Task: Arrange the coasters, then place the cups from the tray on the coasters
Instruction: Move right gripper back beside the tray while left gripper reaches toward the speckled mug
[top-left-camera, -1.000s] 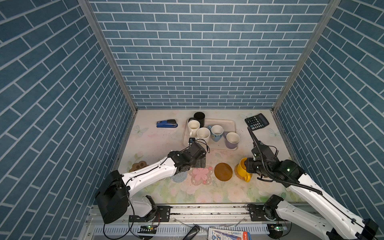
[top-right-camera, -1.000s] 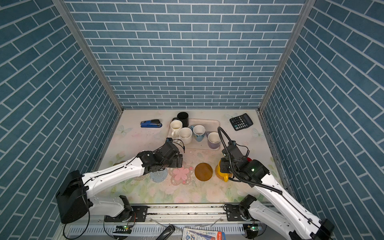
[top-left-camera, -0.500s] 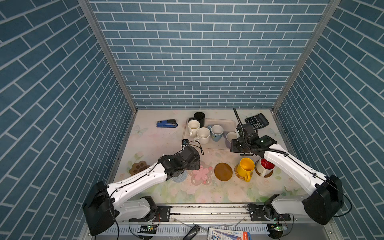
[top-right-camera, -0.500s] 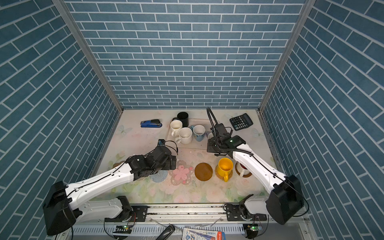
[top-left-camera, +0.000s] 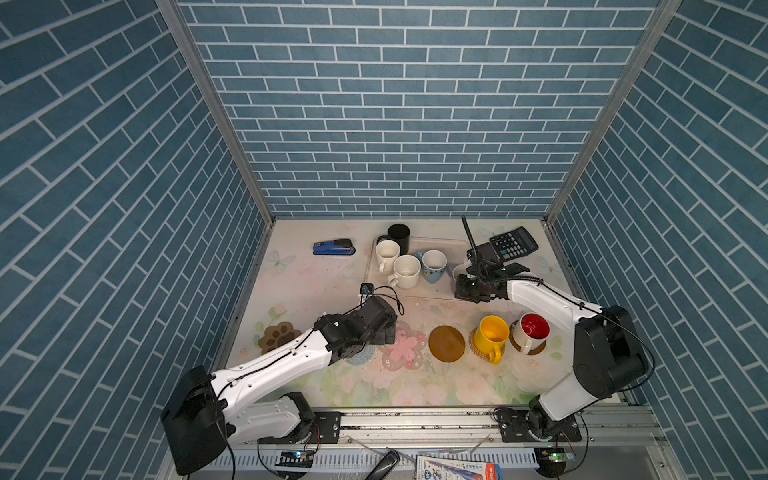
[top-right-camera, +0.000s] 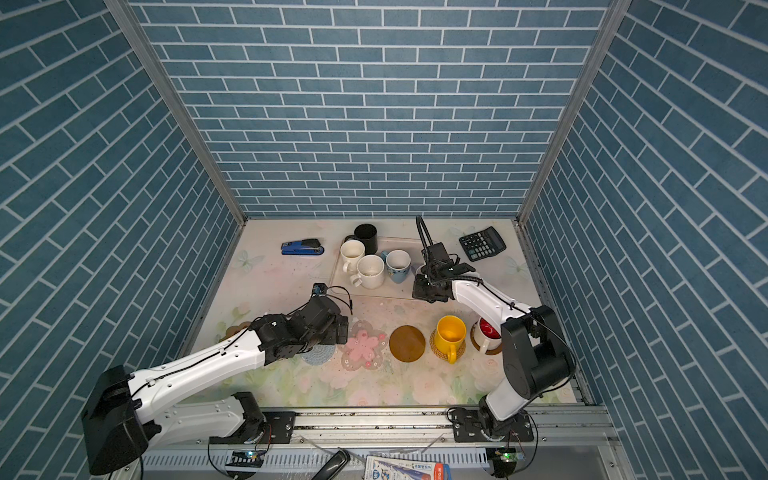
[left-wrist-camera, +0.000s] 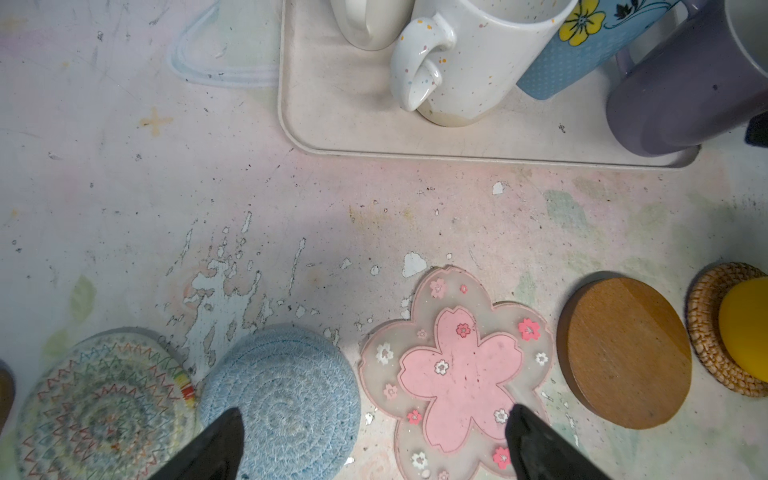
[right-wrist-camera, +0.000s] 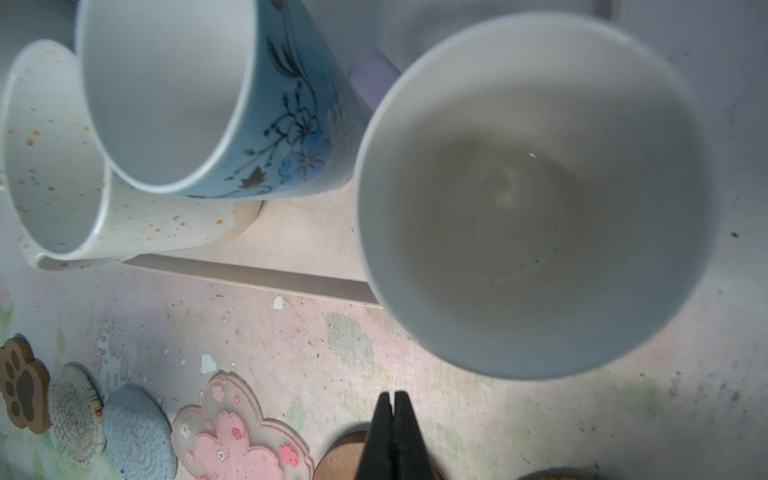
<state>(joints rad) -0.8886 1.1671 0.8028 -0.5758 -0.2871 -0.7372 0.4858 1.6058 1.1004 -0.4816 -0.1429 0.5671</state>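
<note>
Right wrist view: lavender cup near right gripper (pressed together, empty).
Probably hard and breakable; best held by the rim.

Glossy ceramic speckled mug; matt wood round coaster

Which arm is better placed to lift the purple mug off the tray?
Probably right: the right gripper hangs, shut, beside the lavender mug on the cream rectangular tray; the open left gripper hovers over the blue woven round coaster.
</note>
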